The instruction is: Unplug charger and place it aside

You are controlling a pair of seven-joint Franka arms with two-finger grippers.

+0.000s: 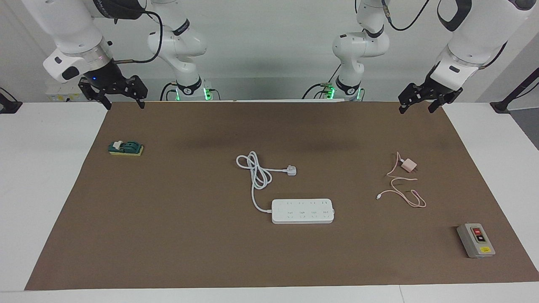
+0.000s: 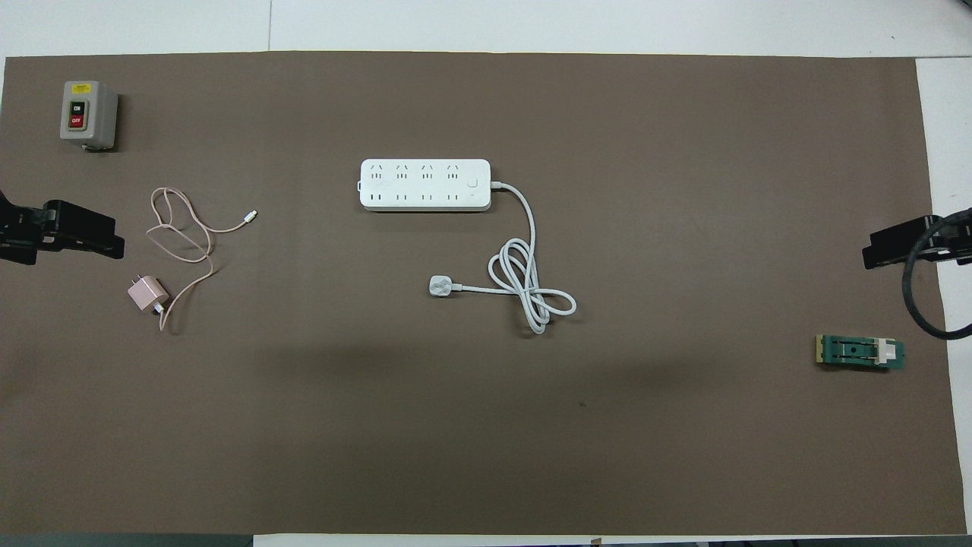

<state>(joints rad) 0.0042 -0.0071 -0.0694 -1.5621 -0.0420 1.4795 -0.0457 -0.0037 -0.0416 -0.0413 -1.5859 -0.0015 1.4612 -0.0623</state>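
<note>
The pale pink charger (image 1: 408, 165) lies on the brown mat (image 1: 177, 235), toward the left arm's end, with no socket around its prongs. Its thin pink cable (image 1: 404, 191) loops loosely beside it. The overhead view shows the charger (image 2: 146, 293) and its cable (image 2: 190, 228) too. The white power strip (image 1: 303, 211) lies mid-mat with its sockets empty; it also shows in the overhead view (image 2: 425, 184). My left gripper (image 1: 417, 109) is open and empty, up over the left arm's end of the mat. My right gripper (image 1: 125, 105) is open and empty, up over the right arm's end of the mat.
The strip's thick white cord (image 1: 257, 172) coils nearer to the robots and ends in a white three-pin plug (image 1: 291, 170). A grey on/off switch box (image 1: 476, 240) stands toward the left arm's end. A green knife switch (image 1: 125, 148) lies toward the right arm's end.
</note>
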